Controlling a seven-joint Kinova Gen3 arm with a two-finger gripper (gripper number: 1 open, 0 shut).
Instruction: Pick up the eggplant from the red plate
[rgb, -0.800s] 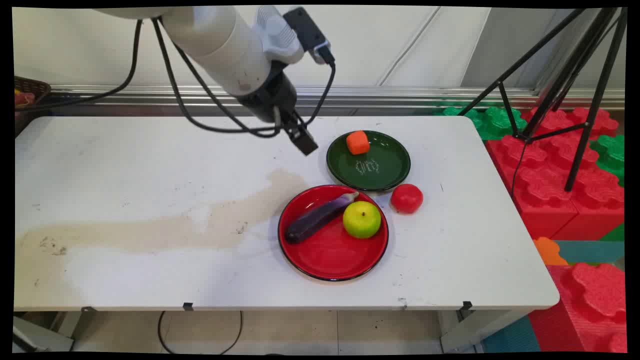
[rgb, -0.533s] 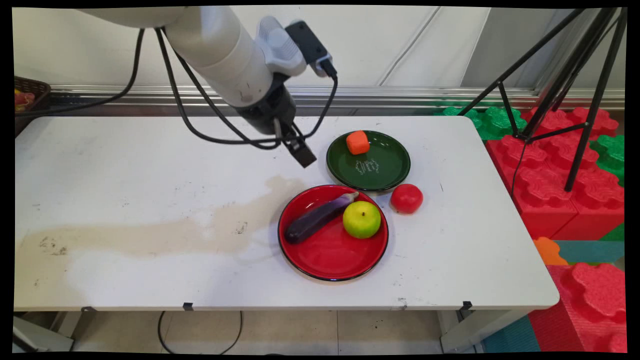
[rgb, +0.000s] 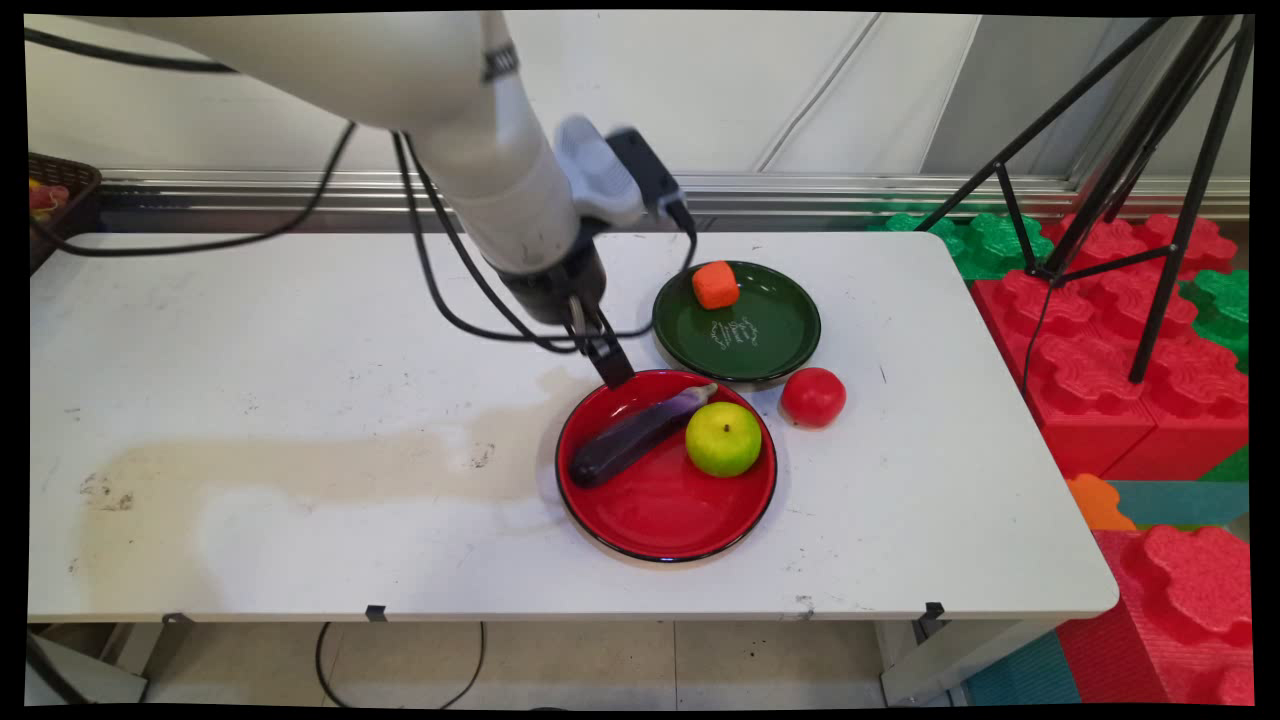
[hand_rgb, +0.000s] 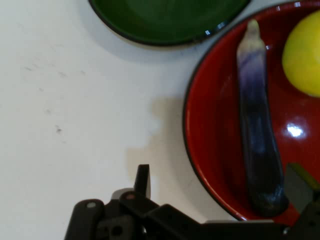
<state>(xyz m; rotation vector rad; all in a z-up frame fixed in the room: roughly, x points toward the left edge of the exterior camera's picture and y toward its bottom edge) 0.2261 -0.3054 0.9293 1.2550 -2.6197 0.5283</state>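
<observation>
My gripper hangs just over the far-left rim of a red plate, open with nothing between its fingers. On that plate lie a purple eggplant and a green apple. In the hand view the gripper stands wide open: one fingertip is over the white table, the other over the red plate. The eggplant lies lengthwise between them, nearer the second finger, with the apple beyond it.
A dark green plate with an orange cube sits behind the red plate, and its rim shows in the hand view. A red tomato lies on the table beside both. A tripod and foam blocks stand right of the table.
The arm has come down and toward the near side, carrying the gripper from beside the green plate to the red plate's far-left rim. Nothing on the table has moved.
</observation>
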